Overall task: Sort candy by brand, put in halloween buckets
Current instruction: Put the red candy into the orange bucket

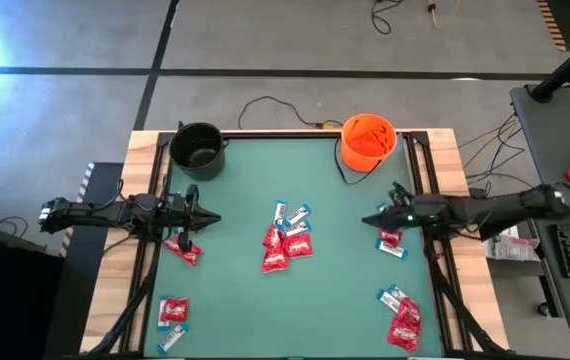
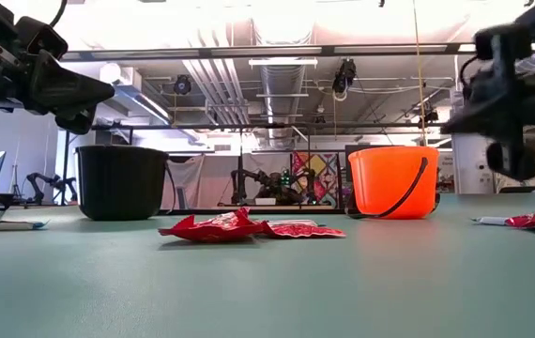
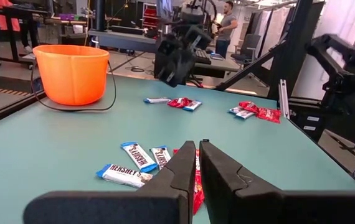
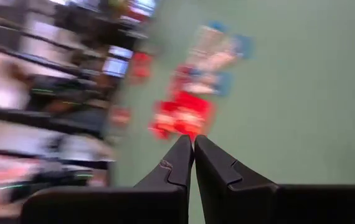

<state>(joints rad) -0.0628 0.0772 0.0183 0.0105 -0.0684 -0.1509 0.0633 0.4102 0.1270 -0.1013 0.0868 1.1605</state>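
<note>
Left claw: the left claw (image 1: 215, 217) hangs above the bench at the 9 o'clock side, fingers pressed together with nothing between them, tips pointing toward 3 o'clock.
Right claw: the right claw (image 1: 367, 220) hangs above the 3 o'clock side, fingers closed tight and empty, tips pointing toward 9 o'clock; in the right wrist view the closed fingers (image 4: 187, 163) point at a blurred cluster of red and white-and-blue sweets.
Buckets: two. The black bucket (image 1: 199, 148) stands upright at about 11 o'clock; the orange bucket (image 1: 368, 141) stands upright at about 1 o'clock, its thin handle hanging down its side.
Candy, count: five clusters on the green bench (image 1: 235, 300); single pieces are too small to count surely.
Centre cluster: the centre pile (image 1: 287, 238) holds about three red packets and about three white-and-blue bars, touching or overlapping.
Other clusters: a small pile (image 1: 183, 248) just below the left claw; a pile (image 1: 172, 318) at 7 o'clock; a pile (image 1: 392, 242) just beside the right claw; a pile (image 1: 402, 317) at 5 o'clock.
Long axis: in the left wrist view the nearest white-and-blue bars (image 3: 127, 165) lie flat, their long axes fanned at differing angles.
</note>
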